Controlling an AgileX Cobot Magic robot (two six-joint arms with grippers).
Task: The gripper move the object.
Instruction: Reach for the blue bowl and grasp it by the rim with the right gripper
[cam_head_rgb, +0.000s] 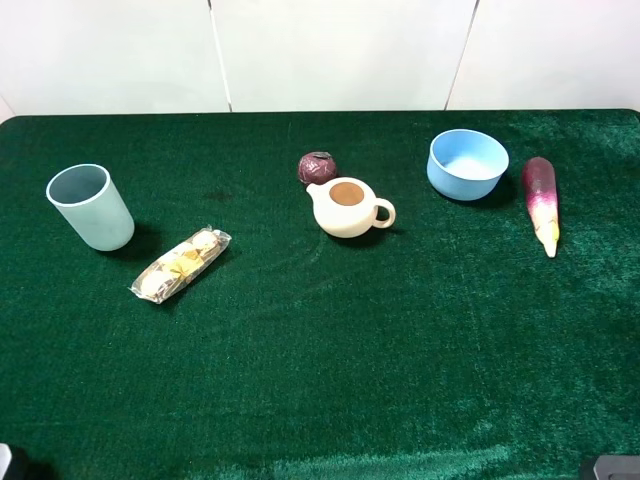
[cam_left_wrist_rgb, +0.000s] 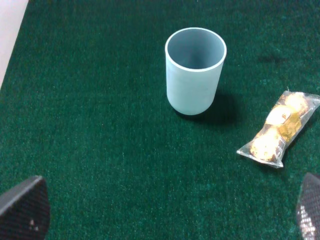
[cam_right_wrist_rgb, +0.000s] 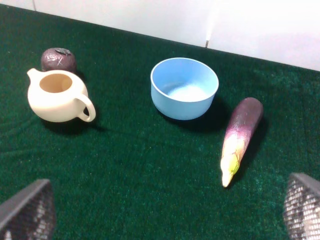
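R gripper (cam_right_wrist_rgb: 162, 212): jaws spread wide, empty. Bowl (cam_right_wrist_rgb: 184, 87) upright on green cloth (cam_right_wrist_rgb: 125, 165), ahead of jaws, approx centred btw them, well apart. Judged step: approach. Go fwd + down, one finger inside rim, one outside, pinch the wall nearest jaws. Eggplant (cam_right_wrist_rgb: 241, 137) just beside bowl, so keep clear of that flank. L gripper (cam_left_wrist_rgb: 165, 210): jaws spread, cup (cam_left_wrist_rgb: 194, 70) ahead.

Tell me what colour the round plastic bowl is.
The round plastic bowl is light blue, paler inside; clearest in the right wrist view.
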